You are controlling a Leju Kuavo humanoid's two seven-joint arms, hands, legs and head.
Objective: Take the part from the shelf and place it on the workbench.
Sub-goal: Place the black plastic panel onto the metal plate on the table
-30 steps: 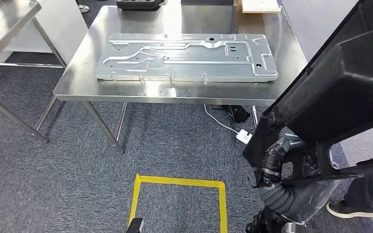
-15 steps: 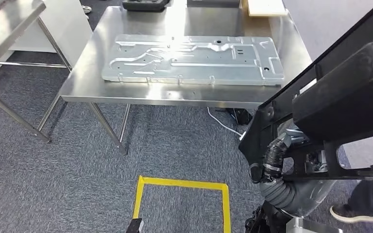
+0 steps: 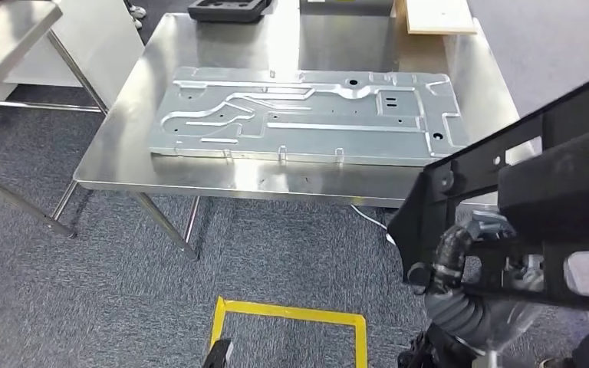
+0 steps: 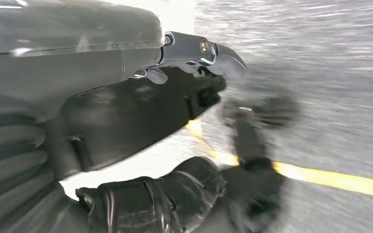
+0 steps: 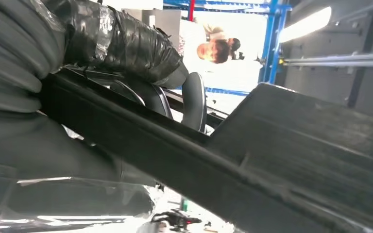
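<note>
A big black plastic part (image 3: 552, 176) with a framed, slotted body fills the right side of the head view, held off the floor. My right hand (image 3: 446, 259) grips its lower bar. In the right wrist view the dark fingers (image 5: 126, 41) wrap over the part's long black bar (image 5: 175, 150). The steel workbench (image 3: 115, 165) stands ahead, the part's near corner just short of its front right edge. My left hand (image 4: 209, 141) hangs over the carpet holding nothing, its thumb and dark fingers apart, the picture blurred.
A large stamped metal panel (image 3: 307, 115) covers most of the workbench. A black tray (image 3: 226, 9) and a wooden board (image 3: 437, 15) lie at its far edge. Another steel table (image 3: 8, 38) stands at left. Yellow tape (image 3: 291, 313) marks the carpet. A person (image 5: 218, 48) stands nearby.
The whole view has shifted as I move: the workbench now looks nearer and larger. The black part sits lower in the picture, still in my right hand.
</note>
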